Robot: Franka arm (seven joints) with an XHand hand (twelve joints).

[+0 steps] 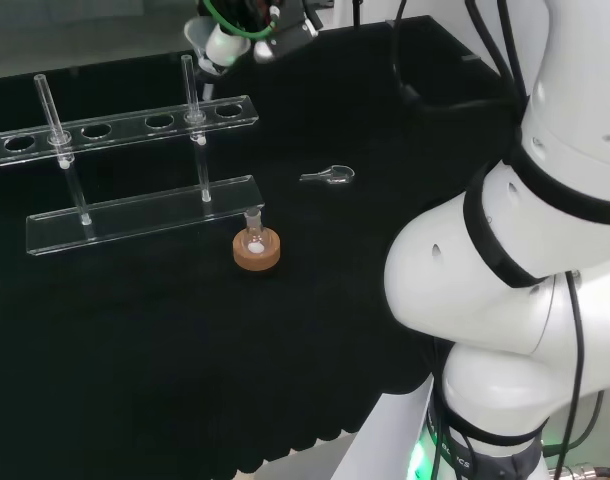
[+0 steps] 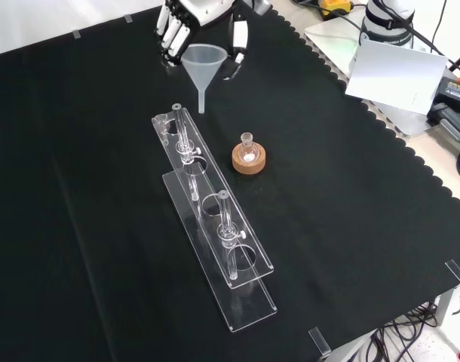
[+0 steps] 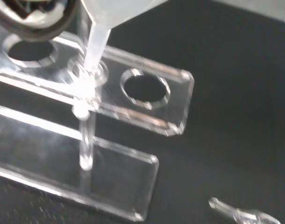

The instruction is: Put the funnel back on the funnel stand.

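Clear plastic cone funnel (image 2: 203, 62) is gripped by the black and white hand (image 2: 186, 21), its spout hanging at twelve o'clock of the clear acrylic funnel stand (image 2: 215, 226), just off its end hole

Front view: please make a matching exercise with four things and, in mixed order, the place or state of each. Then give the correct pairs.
Things:
1. funnel
2. small flask
3. funnel stand
4. hand

Places or states:
A. sits in a cork ring
B. clear, stands on the black cloth, its holes empty
C. held above the cloth near the stand's far end
D. at the view's top, fingers round the funnel

Pairs: 1-C, 2-A, 3-B, 4-D
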